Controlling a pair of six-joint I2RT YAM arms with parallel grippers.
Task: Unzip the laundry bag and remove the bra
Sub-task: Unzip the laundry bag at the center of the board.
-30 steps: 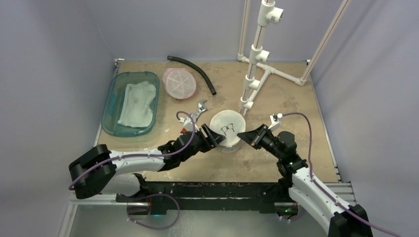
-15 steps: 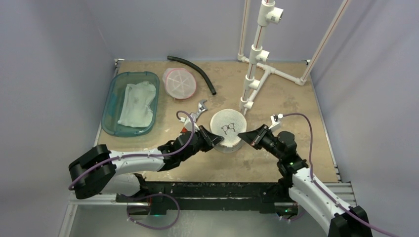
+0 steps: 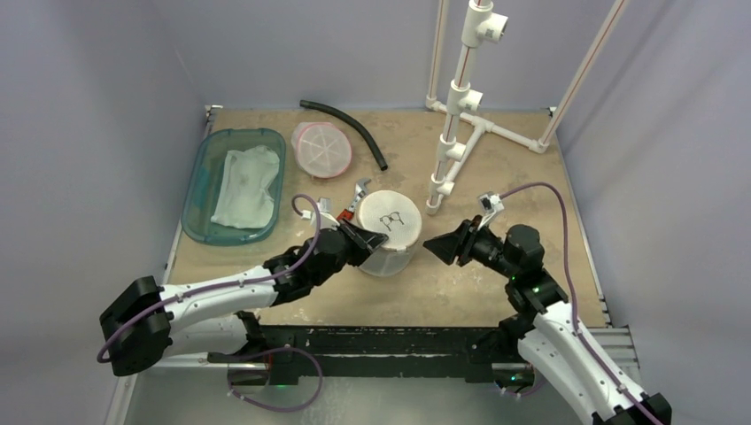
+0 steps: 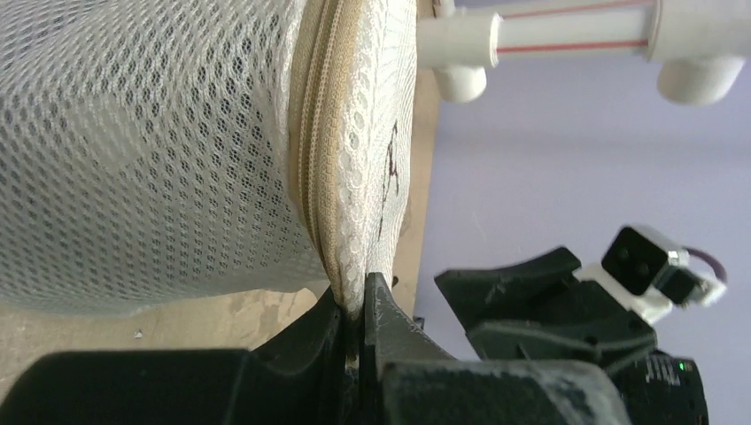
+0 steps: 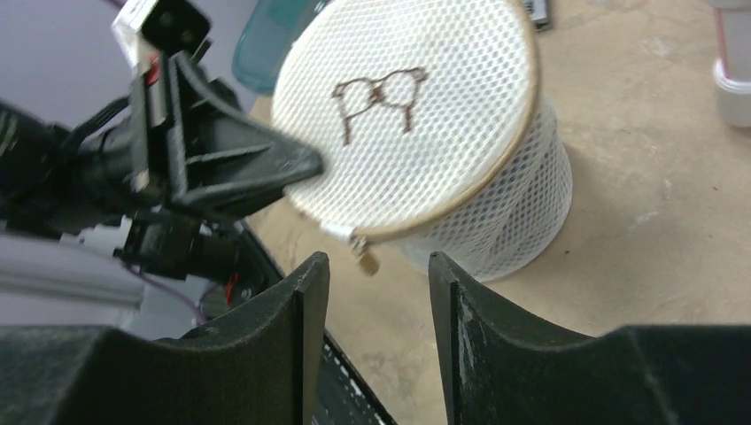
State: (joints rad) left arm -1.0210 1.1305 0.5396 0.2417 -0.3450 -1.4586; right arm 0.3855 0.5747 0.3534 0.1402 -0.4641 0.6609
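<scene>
Bag held for unzipping. The laundry bag, a mesh cylinder, is shown just beside the foot of the pipe stand, on the side towards the left arm. It is tipped so that its round lid is turned towards the right gripper. The rim seam is pinched by the left gripper on the side of the bag away from the stand. In the left wrist view its fingers are seen pressed together on the mesh edge beside the zipper.

The right gripper is held on the near side of the stand's foot, clear of the bag, its fingers apart with nothing between them. The zipper is run round the lid's rim, and the zipper pull is hung from the lower rim, straight ahead of the right fingers and centred in their gap. The pull is therefore judged to be best taken by the right arm. The bra cannot be made out through the mesh.

Compared with a second ago, the bag has been drawn away from the stand and tipped. The left fingers have been closed, and the right fingers have been parted and raised a little.
</scene>
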